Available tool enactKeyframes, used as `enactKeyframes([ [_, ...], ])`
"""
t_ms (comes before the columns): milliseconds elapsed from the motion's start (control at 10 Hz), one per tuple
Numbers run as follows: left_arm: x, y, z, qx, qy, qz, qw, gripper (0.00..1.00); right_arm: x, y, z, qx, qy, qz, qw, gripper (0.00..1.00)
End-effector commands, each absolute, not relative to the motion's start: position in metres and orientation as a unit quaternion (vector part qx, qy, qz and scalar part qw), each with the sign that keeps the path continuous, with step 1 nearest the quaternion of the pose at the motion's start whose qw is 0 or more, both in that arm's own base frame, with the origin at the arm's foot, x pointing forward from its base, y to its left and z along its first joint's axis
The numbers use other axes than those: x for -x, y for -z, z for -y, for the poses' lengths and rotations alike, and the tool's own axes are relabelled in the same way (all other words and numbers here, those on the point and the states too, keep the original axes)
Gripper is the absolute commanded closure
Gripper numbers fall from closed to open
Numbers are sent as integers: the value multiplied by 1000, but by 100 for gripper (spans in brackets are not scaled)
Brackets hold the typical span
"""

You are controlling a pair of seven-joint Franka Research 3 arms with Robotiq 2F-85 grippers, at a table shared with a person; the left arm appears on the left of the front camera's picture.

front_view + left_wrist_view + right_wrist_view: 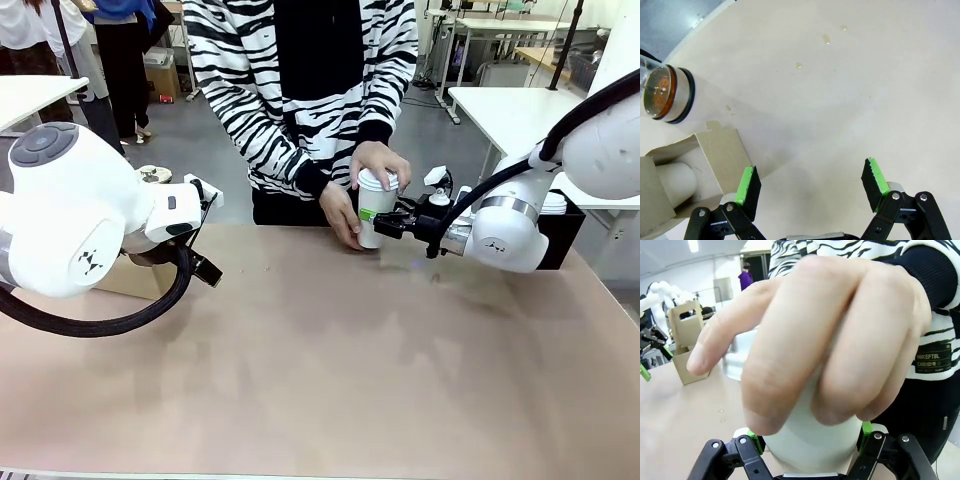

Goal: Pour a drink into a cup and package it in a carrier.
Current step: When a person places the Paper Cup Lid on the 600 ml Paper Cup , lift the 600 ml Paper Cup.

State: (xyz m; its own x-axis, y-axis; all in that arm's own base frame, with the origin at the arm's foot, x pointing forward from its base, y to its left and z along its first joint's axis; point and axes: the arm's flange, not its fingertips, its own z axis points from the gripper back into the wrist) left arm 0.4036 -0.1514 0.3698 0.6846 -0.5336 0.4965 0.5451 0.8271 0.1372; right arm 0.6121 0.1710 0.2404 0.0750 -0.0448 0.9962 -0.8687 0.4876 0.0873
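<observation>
The right tool (385, 222) pinches the cup (368, 205) while a person's hand (381, 163) presses its top. Too hard a push could tip it. The left tool (812, 187) hangs spread, well away from the cup, beside the carrier (720, 150) and the drink (660, 95).

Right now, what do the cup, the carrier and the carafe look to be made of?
The cup looks like paper: matte white wall with a green print. The carrier is tan cardboard, dull, with cut edges and folds. The carafe is probably glass, since the reddish-brown drink shows through its clear part; its black rings look rubbery.
</observation>
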Motion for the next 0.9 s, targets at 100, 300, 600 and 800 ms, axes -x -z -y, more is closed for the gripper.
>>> enactKeyframes([
  [100, -403, -370, 151, 12, 294, 268, 918, 0, -614, -247, -174, -384, -324, 601, 622, 20],
  [300, -403, -370, 151, 12, 294, 268, 918, 0, -614, -247, -174, -384, -324, 601, 622, 20],
  [600, -403, -370, 151, 12, 294, 268, 918, 0, -614, -247, -174, -384, -324, 601, 622, 20],
  [800, -403, -370, 151, 12, 294, 268, 918, 0, -614, -247, -174, -384, -324, 601, 622, 20],
])
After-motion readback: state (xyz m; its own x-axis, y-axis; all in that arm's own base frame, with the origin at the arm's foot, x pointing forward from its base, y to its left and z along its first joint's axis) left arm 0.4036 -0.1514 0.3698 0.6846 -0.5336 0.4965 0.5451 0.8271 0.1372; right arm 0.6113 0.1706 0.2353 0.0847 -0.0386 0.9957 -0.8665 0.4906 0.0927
